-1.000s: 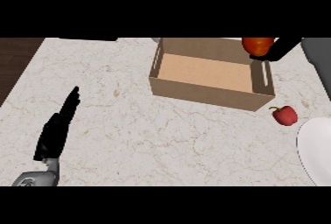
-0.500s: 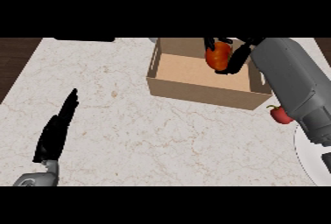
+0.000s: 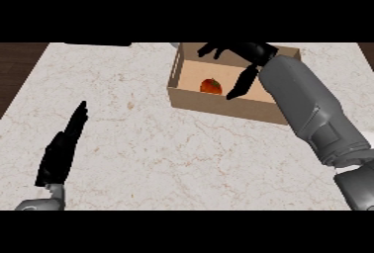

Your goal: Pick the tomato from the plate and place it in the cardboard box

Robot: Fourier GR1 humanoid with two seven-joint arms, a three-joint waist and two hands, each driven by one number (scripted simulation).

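Note:
The red tomato [image 3: 211, 86] lies on the floor of the cardboard box [image 3: 219, 105], near its left wall. My right hand [image 3: 241, 53] hovers over the box with its fingers spread and open, holding nothing; its thumb points down beside the tomato without touching it. The grey right forearm [image 3: 306, 108] crosses the box's right side and hides that part. My left hand [image 3: 62, 148] rests open at the lower left, fingers straight. A bit of the white plate shows at the right edge, behind the right arm.
The marble counter [image 3: 146, 143] spreads around the box. A dark wooden strip [image 3: 15, 64] runs along the left edge. A dark object [image 3: 99, 44] sits at the counter's far edge.
The right hand carried the tomato over the box, then let it go; the tomato now lies inside. The right arm now hides most of the plate and the small red object.

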